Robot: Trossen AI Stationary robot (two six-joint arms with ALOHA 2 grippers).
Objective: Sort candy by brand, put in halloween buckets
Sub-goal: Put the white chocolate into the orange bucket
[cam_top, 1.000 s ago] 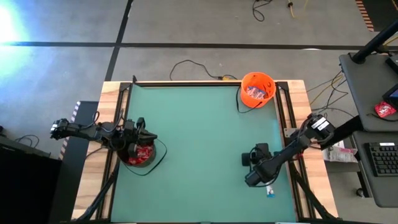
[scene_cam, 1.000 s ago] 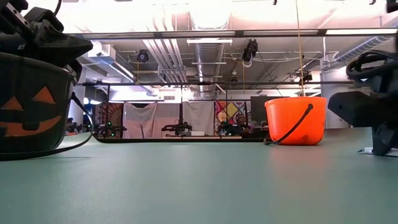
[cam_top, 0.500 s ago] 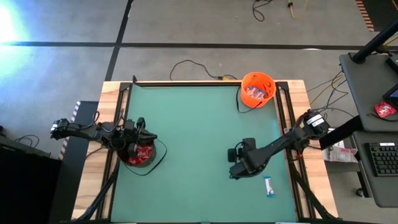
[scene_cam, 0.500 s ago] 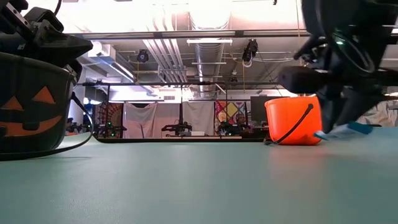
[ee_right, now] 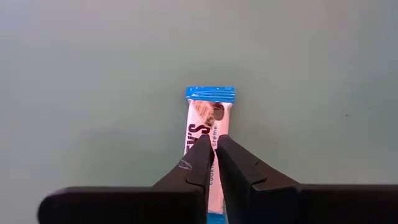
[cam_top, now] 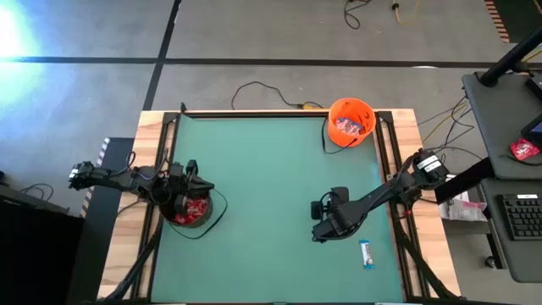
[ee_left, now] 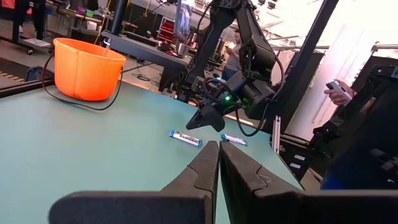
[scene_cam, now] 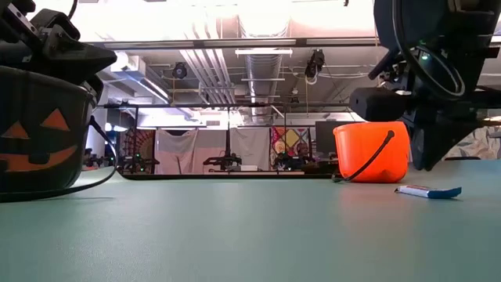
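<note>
My right gripper (cam_top: 319, 236) is shut and hovers just above a white-and-blue bar (ee_right: 210, 112) lying flat on the green table; that bar (scene_cam: 427, 191) also shows in the low view. A second white-and-blue bar (cam_top: 366, 252) lies nearer the table's right edge. The orange bucket (cam_top: 351, 121) stands at the far right with candy inside. My left gripper (ee_left: 219, 144) is shut and sits over the rim of the black bucket (cam_top: 193, 212) at the table's left, which holds shiny red packets (cam_top: 196, 208). My left gripper is close over the black bucket's rim (scene_cam: 47, 74); whether it touches the rim I cannot tell.
The black bucket's wire handle (cam_top: 218, 212) lies looped on the table beside it. Wooden rails (cam_top: 406, 169) border the green mat. A desk with a keyboard (cam_top: 521, 216) stands beyond the right edge. Open mat stretches between the two buckets.
My right gripper moved from beside the bar near the right edge toward the table's left and then held still. In the low view a white-and-blue bar hung at its fingers half a second ago; now that bar lies flat on the table below them.
</note>
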